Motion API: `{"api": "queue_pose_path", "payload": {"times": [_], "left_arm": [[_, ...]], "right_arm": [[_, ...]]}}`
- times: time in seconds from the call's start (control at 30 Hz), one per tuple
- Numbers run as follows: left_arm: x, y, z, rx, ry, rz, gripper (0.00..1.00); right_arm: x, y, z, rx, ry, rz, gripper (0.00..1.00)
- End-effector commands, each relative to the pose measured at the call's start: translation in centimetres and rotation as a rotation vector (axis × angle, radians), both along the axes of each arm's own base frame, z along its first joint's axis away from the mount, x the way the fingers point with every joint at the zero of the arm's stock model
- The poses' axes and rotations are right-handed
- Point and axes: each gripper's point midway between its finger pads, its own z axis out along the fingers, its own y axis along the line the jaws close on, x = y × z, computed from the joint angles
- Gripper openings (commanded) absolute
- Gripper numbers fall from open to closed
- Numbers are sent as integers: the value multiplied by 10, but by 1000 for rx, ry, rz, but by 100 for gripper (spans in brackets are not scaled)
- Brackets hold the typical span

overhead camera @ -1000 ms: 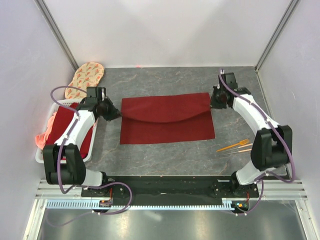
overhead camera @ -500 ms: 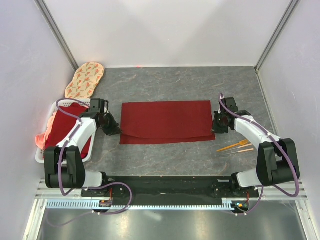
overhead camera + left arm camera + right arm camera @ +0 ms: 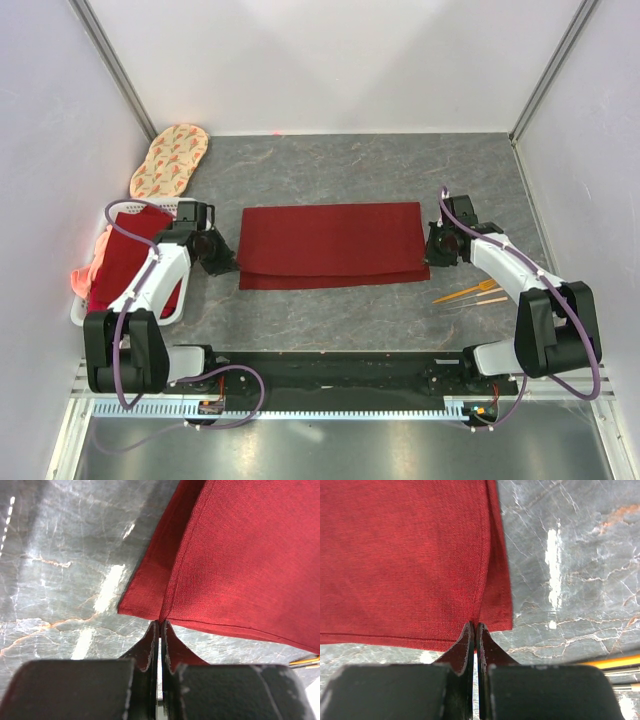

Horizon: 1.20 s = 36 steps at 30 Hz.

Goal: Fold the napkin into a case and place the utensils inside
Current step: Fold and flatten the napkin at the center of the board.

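Napkin [image 3: 330, 240], top external view: a dark red cloth folded in half into a wide rectangle, lying flat at the middle of the grey marbled table [image 3: 330, 160]. The upper layer stops just short of the near edge, so a narrow strip of the lower layer shows along it. The left gripper [image 3: 232, 264] is at the near left corner and the right gripper [image 3: 430, 260] at the near right corner. The utensils [image 3: 470, 293], orange-gold and slender, lie on the table near the right arm, apart from the cloth. An oval patterned mat [image 3: 170, 158] lies at the far left. A white basket [image 3: 80, 310] at the left edge holds red and salmon cloths [image 3: 125, 255].

Left wrist view: the left gripper [image 3: 160, 630] has its jaws clenched on the corner of the napkin's [image 3: 240, 565] upper layer. A hemmed edge runs up from the fingertips. The lower layer projects sideways beyond that hem as a darker strip resting on the table [image 3: 60, 555]. The weave is fine and even.

Right wrist view: the right gripper [image 3: 473, 630] is pinched tight on the opposite corner of the upper layer. The napkin [image 3: 405, 555] lies smooth, its lower layer projecting past the hem toward the bare table [image 3: 570, 555]. The utensils [image 3: 615, 661] show at the lower right edge.
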Motion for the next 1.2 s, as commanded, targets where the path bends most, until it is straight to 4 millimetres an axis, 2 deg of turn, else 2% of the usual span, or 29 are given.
{"api": "queue_pose_path", "payload": {"times": [0.0,0.3,0.5,0.7,0.83,0.97,1.17], "left_arm": [[-10,7,-12,33,46,6,2],[-17,4,-27,18,103,8,2],[-16,0,-26,-4,102,-6,2],[-17,-4,-15,-27,87,-11,2],[-20,-7,-7,-48,80,-9,2],[-22,-9,-5,-58,84,3,2],[-25,-12,-8,-83,120,26,2]], "right_arm": [[-4,-6,-5,-27,5,-8,0],[-6,-8,-27,-40,53,-19,0],[-6,-9,-39,-52,80,-34,1],[-9,-11,-47,-61,105,-47,2],[-6,-8,-42,-44,91,-48,2],[-1,-7,-29,-36,62,-48,3],[-1,-8,-21,-44,54,-45,3]]}}
